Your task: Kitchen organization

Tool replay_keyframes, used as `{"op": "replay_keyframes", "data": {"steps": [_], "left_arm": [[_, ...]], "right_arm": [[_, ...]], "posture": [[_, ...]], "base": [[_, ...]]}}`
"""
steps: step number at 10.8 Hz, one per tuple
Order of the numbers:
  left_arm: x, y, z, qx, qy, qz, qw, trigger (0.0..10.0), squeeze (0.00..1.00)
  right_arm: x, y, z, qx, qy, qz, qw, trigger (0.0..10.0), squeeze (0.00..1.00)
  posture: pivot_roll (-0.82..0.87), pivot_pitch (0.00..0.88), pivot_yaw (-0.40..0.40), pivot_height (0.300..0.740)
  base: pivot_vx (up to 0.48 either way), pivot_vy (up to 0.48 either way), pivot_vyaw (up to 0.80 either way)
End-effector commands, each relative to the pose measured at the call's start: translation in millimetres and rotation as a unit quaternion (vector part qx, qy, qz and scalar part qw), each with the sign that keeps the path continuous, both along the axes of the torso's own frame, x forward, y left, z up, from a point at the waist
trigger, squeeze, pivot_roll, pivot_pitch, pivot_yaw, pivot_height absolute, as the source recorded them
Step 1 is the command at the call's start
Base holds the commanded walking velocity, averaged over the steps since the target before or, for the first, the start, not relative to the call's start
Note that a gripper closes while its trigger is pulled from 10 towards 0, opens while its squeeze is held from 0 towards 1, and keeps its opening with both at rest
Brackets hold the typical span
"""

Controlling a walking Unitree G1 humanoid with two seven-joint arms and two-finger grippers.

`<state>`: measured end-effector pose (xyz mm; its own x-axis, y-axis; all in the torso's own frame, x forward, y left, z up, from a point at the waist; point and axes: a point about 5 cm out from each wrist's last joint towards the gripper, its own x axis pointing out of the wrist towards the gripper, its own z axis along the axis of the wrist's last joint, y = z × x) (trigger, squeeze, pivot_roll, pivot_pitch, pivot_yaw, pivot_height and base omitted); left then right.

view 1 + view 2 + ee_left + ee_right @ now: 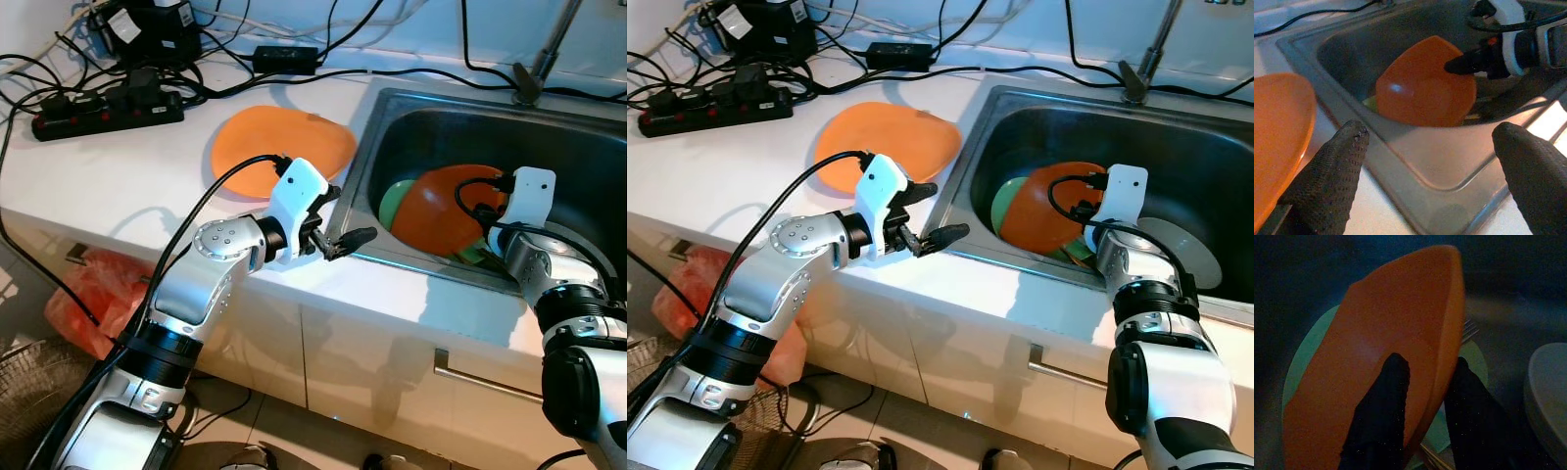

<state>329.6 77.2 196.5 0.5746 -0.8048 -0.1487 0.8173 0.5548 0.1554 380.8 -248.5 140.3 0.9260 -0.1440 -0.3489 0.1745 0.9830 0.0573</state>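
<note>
An orange plate (pixel 443 211) is tilted up inside the steel sink (pixel 411 125), with my right gripper (pixel 1422 382) shut on its rim. A pale green plate (pixel 1305 355) lies under it, with a fork (pixel 1467 330) beside. A second orange plate (pixel 279 149) rests flat on the white counter left of the sink. My left gripper (pixel 338 217) stands open above the sink's front-left corner, holding nothing; its fingertips (pixel 1342 161) frame the sink rim.
A grey plate (pixel 1185 257) lies in the sink to the right. A tap (pixel 537 69) stands behind the sink. A power strip (pixel 103 113), adapters and cables crowd the counter's back left. A red bag (pixel 88 299) sits on the floor below.
</note>
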Motion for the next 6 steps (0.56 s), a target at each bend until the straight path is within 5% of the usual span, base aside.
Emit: {"op": "replay_keyframes", "data": {"steps": [1,3,6], "left_arm": [[3.1,5.4,3.6,0.01,-0.004,0.011,1.0,10.0,0.64],[6.7,8.7,5.2,0.015,-0.005,0.02,1.0,10.0,0.64],[6.8,7.8,5.9,0.018,-0.006,0.017,1.0,10.0,0.64]], "right_arm": [[1.4,-4.5,5.8,-0.004,-0.008,-0.004,1.0,10.0,1.0],[0.7,-8.7,7.3,-0.03,-0.01,-0.008,0.999,10.0,1.0],[5.7,-18.3,44.9,-0.175,-0.104,-0.023,0.979,10.0,1.0]], "posture": [[0.1,0.088,0.069,0.74],[0.1,0.086,0.07,0.74],[0.1,0.081,0.069,0.74]], "base": [[0.0,0.0,0.0],[0.0,0.0,0.0],[0.0,0.0,0.0]]}}
